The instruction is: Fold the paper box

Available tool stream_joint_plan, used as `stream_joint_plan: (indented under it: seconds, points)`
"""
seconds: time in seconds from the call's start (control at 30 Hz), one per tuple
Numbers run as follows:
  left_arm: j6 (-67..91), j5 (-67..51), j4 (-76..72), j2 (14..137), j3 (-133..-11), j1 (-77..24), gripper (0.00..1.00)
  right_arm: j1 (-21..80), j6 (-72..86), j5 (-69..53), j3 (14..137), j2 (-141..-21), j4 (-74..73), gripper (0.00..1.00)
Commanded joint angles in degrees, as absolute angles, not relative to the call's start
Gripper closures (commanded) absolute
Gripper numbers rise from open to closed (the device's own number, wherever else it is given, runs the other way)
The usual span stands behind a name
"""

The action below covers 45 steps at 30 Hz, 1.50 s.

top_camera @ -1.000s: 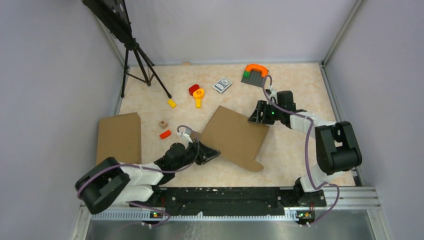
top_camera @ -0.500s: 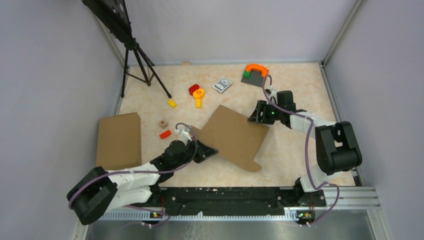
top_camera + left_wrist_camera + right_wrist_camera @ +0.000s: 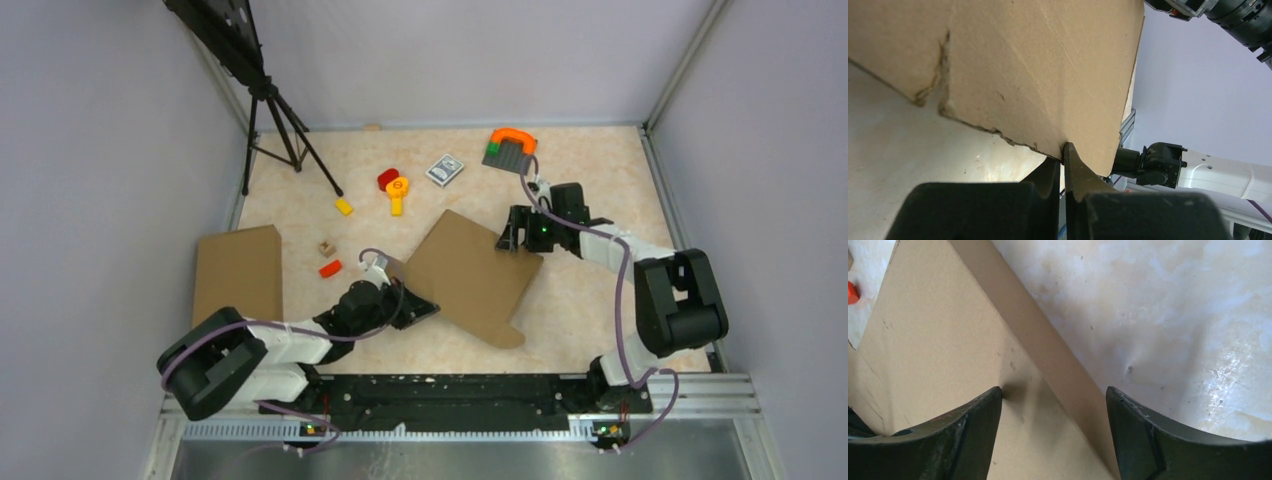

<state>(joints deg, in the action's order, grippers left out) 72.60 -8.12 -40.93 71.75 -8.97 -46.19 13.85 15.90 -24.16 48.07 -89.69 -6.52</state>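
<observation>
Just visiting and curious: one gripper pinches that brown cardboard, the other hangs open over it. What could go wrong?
The left gripper pinches only the ragged edge of the cardboard sheet, so it might slip out or tear. The right gripper is open above the far corner, holding nothing, so the sheet could swing.

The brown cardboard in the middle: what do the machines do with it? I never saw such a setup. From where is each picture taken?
Two robot arms stand at a table. One picture looks down from above; the other two come from cameras on the wrists. The left hand is shut on an edge of the paper box, a cardboard sheet. The right hand is open over its far edge. A second brown box, small toys and a card pack also lie there.
</observation>
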Motion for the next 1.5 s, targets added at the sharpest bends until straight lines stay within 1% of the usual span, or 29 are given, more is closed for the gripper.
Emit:
stream_joint_plan:
  seconds: [0.0,0.03,0.13,0.23,0.3,0.33,0.37,0.43,0.47,0.53,0.6,0.67,0.8,0.93,1.1,1.2,1.4,1.43,1.47]
  points:
    - [67.41,-7.79,-35.04,69.98,-10.09,-46.66,1.0,14.57,13.98,-23.22,48.05,-89.27,-9.13,0.31]
    - [66.54,-7.54,-32.99,69.67,-11.03,-46.79,1.0,14.54,14.08,-24.08,47.9,-90.16,-9.08,0.34]
    - [65.01,-7.8,-30.34,69.94,-12.38,-46.81,0.97,14.49,15.84,-27.58,45.96,-91.62,-5.87,0.35]
    - [64.92,-6.24,-27.88,67.73,-11.84,-46.85,0.89,13.87,17.54,-29.03,44.58,-92.64,-3.95,0.37]
    - [65.17,-3.81,-25.07,64.38,-10.87,-46.86,0.79,12.58,18.53,-31.82,44.56,-93.94,-3.19,0.43]
    - [65.25,-3.11,-23.48,62.74,-10.46,-46.87,0.72,11.78,19.06,-32.83,44.49,-94.49,-2.7,0.45]
    - [65.37,-2.7,-22.19,61.31,-10.14,-46.86,0.64,11.11,19.54,-34.18,44.21,-94.79,-1.89,0.46]
    - [65.46,-3.06,-21.51,59.3,-9.55,-46.78,0.52,10.32,20.47,-36.07,43.86,-95.34,-0.42,0.47]
    - [65.56,-3.38,-21.69,59.03,-9.36,-46.82,0.44,9.93,20.82,-36.52,43.9,-95.83,-0.44,0.48]
    - [65.72,-4.03,-22.75,59.12,-9.34,-46.85,0.34,9.15,21.77,-38.29,44.45,-97.62,1.57,0.5]
    - [65.82,-4.73,-24.77,59.8,-9.13,-46.83,0.29,7.72,23.3,-42.14,44.69,-99.79,4.22,0.53]
    - [65.83,-5.72,-27.35,60.5,-8.74,-46.9,0.26,5.97,25.45,-45.94,44.6,-101.52,7.13,0.55]
    - [65.17,-6.52,-31.28,61.44,-7.68,-46.85,0.25,4.71,26.11,-48.02,46.27,-104.41,7.36,0.61]
    - [65.13,-7.13,-35.16,62.79,-7.05,-46.82,0.24,3.94,28.32,-50.2,46.83,-106.47,9.96,0.63]
    - [64.22,-7.33,-36.52,64.17,-7.94,-46.82,0.24,1.87,29.29,-51.81,47.64,-108.89,11.13,0.65]
    - [63.71,-7.46,-38.42,65.17,-8.0,-46.79,0.22,0.49,29.21,-51.5,47.87,-109.51,11.1,0.68]
    - [62.16,-9.24,-44.69,68.6,-10.63,-46.85,0.16,0.26,28.78,-51.19,48.78,-111.11,10.65,0.68]
    - [62.49,-8.64,-46.32,69.21,-10.67,-46.96,0.14,0.24,29.01,-51.34,48.9,-111.29,10.89,0.68]
    - [62.69,-7.99,-49.54,69.75,-10.27,-47.18,0.08,0.25,29.08,-51.41,48.95,-111.37,11.0,0.68]
